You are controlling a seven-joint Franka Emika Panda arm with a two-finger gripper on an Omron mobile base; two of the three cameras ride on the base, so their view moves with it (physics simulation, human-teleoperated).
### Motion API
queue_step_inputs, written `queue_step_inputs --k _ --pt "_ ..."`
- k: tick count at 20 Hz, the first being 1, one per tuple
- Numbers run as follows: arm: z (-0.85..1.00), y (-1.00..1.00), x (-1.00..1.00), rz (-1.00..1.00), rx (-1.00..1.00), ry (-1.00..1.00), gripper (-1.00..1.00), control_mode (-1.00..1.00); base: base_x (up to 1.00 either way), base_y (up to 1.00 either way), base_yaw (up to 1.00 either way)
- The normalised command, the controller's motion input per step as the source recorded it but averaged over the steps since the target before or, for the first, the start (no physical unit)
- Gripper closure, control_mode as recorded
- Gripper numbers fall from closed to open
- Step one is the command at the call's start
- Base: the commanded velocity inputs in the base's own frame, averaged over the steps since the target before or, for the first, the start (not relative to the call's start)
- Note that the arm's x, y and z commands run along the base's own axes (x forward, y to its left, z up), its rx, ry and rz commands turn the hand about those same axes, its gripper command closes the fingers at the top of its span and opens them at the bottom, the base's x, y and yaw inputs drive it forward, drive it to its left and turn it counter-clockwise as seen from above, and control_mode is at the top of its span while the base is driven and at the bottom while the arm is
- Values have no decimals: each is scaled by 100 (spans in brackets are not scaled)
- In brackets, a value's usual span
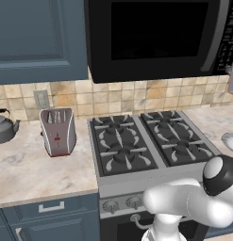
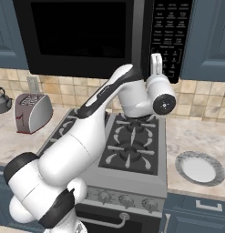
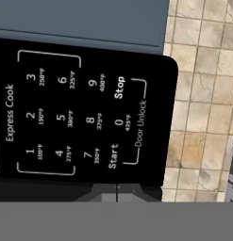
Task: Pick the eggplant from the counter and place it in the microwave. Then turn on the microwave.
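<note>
On the far left of the left base view we see a kettle (image 1: pixel 4 126) on the counter (image 1: pixel 37 169), and beside it a toaster (image 1: pixel 57 132) that stands in front of the tiled wall (image 1: pixel 137 96). A blue cabinet (image 1: pixel 40 40) hangs above them. To the right of the toaster comes the stove (image 1: pixel 153 141) with its dark grates, and over it hangs the microwave (image 1: pixel 155 37), with the door closed and the window dark. We cannot see through the window, so we cannot tell where the eggplant is.

In the right base view the arm (image 2: pixel 104 113) rises from the lower left and reaches up over the stove to the right part of the microwave. The pincer (image 2: pixel 155 60) points up at the lower end of the keypad (image 2: pixel 171 32), to the right of the long handle (image 2: pixel 137 36). Further right a plate (image 2: pixel 199 167) lies on the counter.

In the hand view the keypad is rolled on its side. The dark fingertips (image 3: pixel 106 192) stand together with no gap, so the pincer is closed and holds nothing. They are just under the lower edge of the panel, nearest to the "Start" button (image 3: pixel 112 156); we cannot tell whether they touch it.
</note>
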Motion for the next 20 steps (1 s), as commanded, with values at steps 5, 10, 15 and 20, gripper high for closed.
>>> queue_step_inputs --k 5,10,15,20 --pt "-4 -5 11 0 0 0 100 -100 0 0 0" --pt "-2 -5 10 0 0 0 100 -100 0 0 0" --pt "0 -5 9 0 0 0 100 -100 0 0 0" --pt "0 -4 9 0 0 0 100 -100 0 0 0"
